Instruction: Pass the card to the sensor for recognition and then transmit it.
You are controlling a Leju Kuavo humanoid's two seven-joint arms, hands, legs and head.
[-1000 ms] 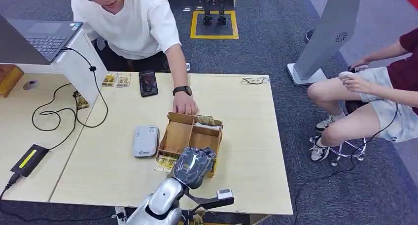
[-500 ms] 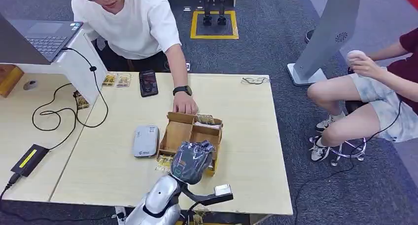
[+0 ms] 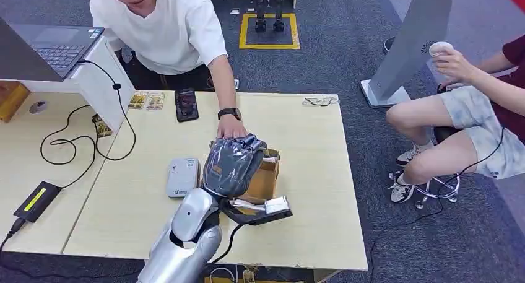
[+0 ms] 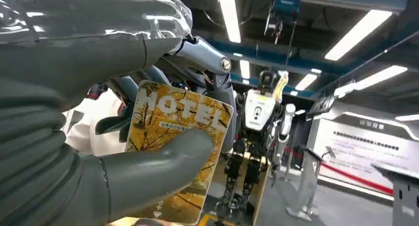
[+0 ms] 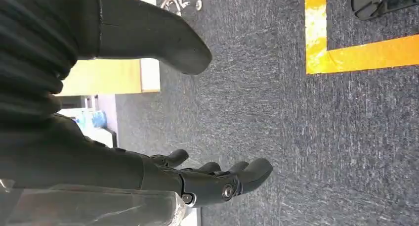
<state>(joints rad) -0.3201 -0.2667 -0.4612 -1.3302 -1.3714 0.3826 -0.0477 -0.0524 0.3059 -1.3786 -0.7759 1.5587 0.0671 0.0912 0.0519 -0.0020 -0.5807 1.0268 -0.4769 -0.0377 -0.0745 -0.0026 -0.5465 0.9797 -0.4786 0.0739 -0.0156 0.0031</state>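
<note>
The left robot hand [image 3: 232, 162] is raised above the wooden box [image 3: 263, 181] near the middle of the tabletop [image 3: 309, 171], thumb and fingers pinching a yellow hotel card [image 4: 180, 152] held upright. The right robot hand [image 5: 207, 179] hangs over grey carpet, fingers apart, grasping nothing. At nine o'clock from the box lies a grey card sensor [image 3: 183, 177]. At twelve o'clock a person's hand [image 3: 232, 128] rests by the box
</note>
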